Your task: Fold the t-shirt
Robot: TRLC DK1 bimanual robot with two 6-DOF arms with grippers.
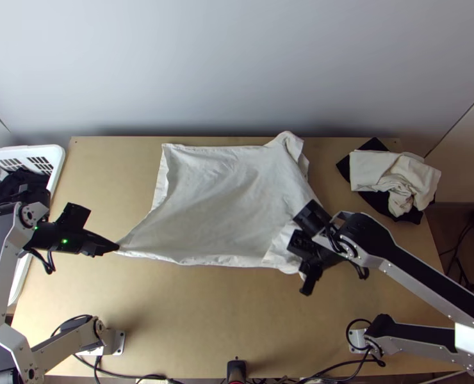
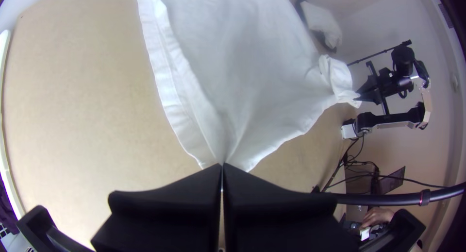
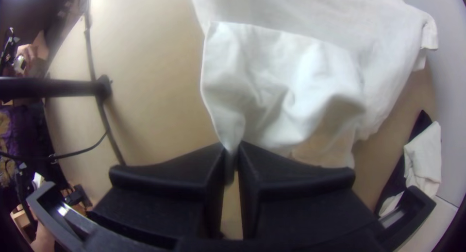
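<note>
T-shirt (image 1: 230,192) mostly spread across the tabletop (image 1: 192,313), near edge stretched out between two grips; probably at the stage of squaring up for a fold toward the far edge. Best to treat the whole body as one sheet: raise the near edge just enough to clear, then carry both ends away from the arm bases together, at one pace and one height, with light tension across. Pull too hard, and risk a slanted fold or a lost corner. Steer clear of the pile of cloths (image 1: 394,179) at the right and the white basket (image 1: 56,155) at the left.

Next, mind the far-right corner, crumpled and turned over on itself; likely in need of smoothing for a neat result. Same care for the doubled flap by the right-hand grip, apt to trap a crease. Lower gently, and let go only with the cloth lying flat.

As for position: main spread of cloth between the two claws and beyond, toward the far side. Left claw (image 2: 223,165) closed on the near-left corner, drawn to a pleated point right at the fingertips. Right claw (image 3: 233,146) closed on a small gathered bit around the near-right corner, with a narrow tail showing between the fingers.
</note>
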